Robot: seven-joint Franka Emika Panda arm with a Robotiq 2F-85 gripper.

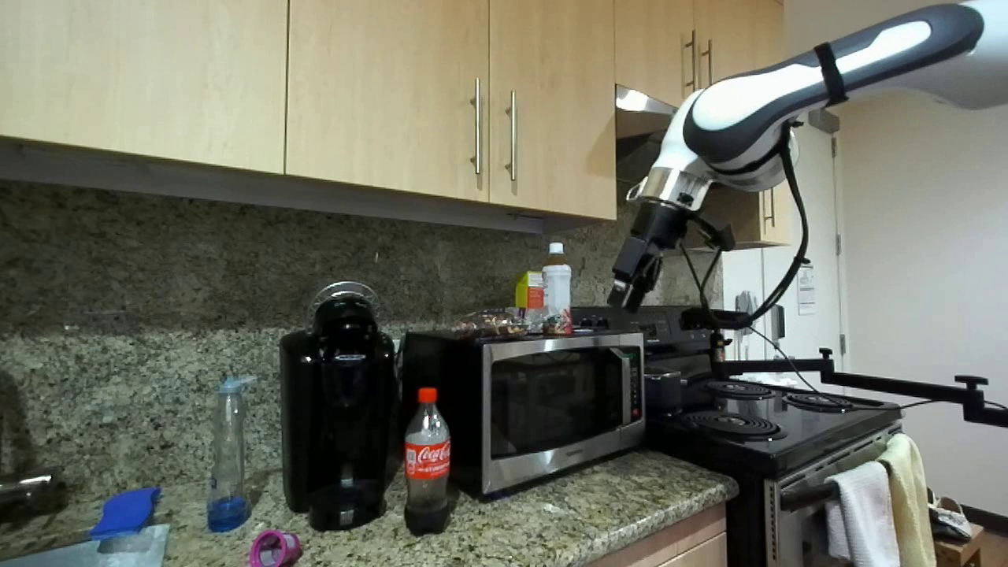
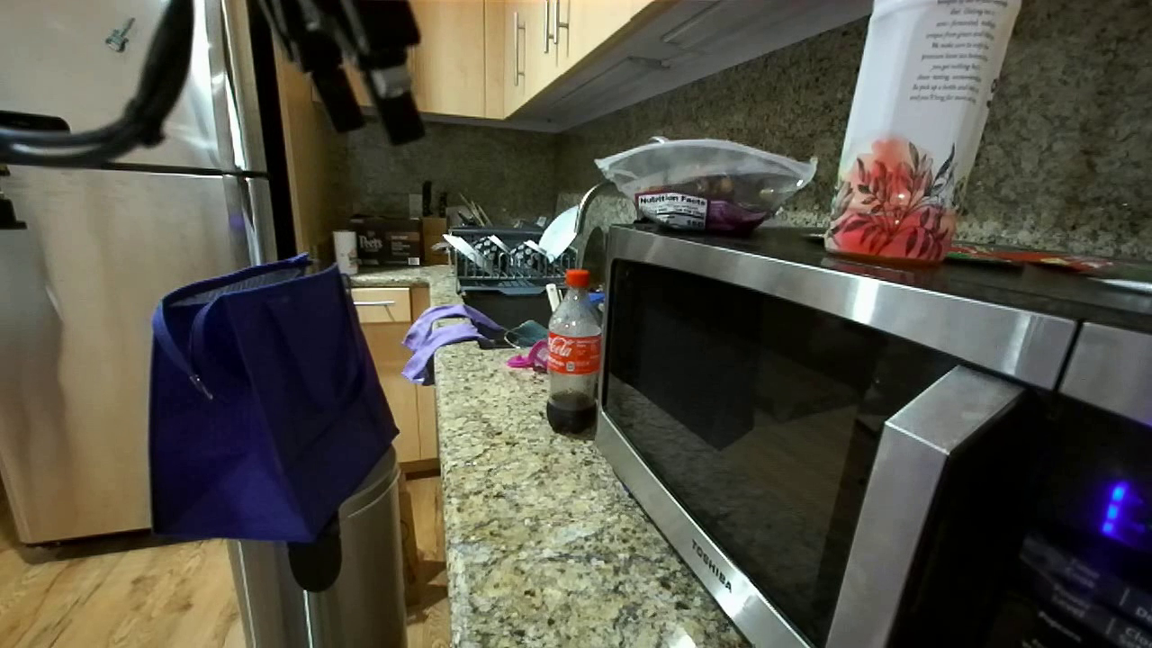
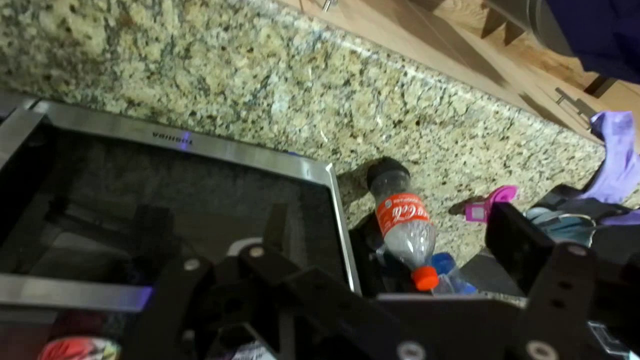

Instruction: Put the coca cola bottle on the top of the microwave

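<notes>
The coca cola bottle, with a red label, red cap and dark cola at the bottom, stands upright on the granite counter in both exterior views [image 1: 428, 461] [image 2: 573, 355]. It also shows in the wrist view [image 3: 404, 215]. It is beside the silver-and-black microwave [image 1: 559, 394] [image 2: 720, 378], near its front corner. The microwave's door also shows in the wrist view [image 3: 165, 185]. My gripper is open and empty [image 3: 392, 225]. In the exterior views it hangs in the air [image 1: 628, 295] [image 2: 376, 112], above and apart from the microwave and the bottle.
On the microwave top are a white floral bottle [image 1: 557, 295] [image 2: 909, 144], a snack bag [image 1: 492, 323] [image 2: 706, 189] and a yellow box [image 1: 529, 290]. A black coffee maker [image 1: 339, 417] stands behind the cola, near a clear bluish bottle [image 1: 228, 465]. Cabinets [image 1: 386, 102] hang above.
</notes>
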